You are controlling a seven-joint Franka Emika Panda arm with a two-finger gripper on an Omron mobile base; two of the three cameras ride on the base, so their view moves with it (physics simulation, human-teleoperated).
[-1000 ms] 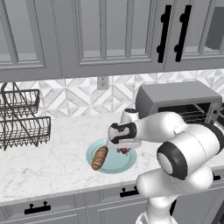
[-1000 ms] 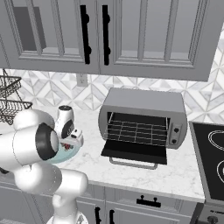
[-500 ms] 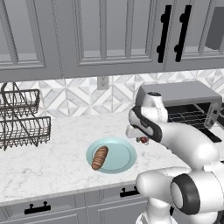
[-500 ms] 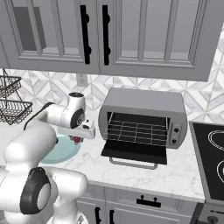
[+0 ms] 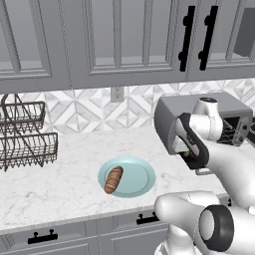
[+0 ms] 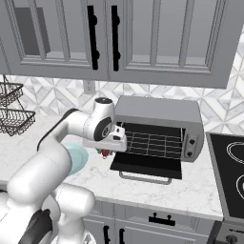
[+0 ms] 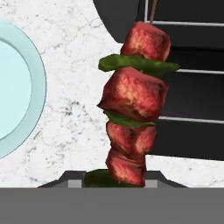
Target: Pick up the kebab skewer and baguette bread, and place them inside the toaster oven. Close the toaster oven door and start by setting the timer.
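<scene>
While I hang above the counter (image 5: 64,194), I count one toaster oven (image 6: 157,112), its one toaster oven door (image 6: 147,164) dropped open flat, wire rack showing inside. It's at about 3 o'clock from the plate in the right base view. One pale blue plate (image 5: 137,177) on the counter, one baguette bread (image 5: 113,180) lying on its 9 o'clock side in the left base view, apart from my hand. Two wire baskets (image 5: 25,134) stacked at far 9 o'clock. My one gripper (image 6: 106,151) is just off the door's left edge, between plate and oven, clamped on one kebab skewer (image 7: 133,105). In the hand view I count four red meat chunks with green pieces between, stick tip pointing to 12 o'clock over the dark door, plate rim at 9 o'clock.
</scene>
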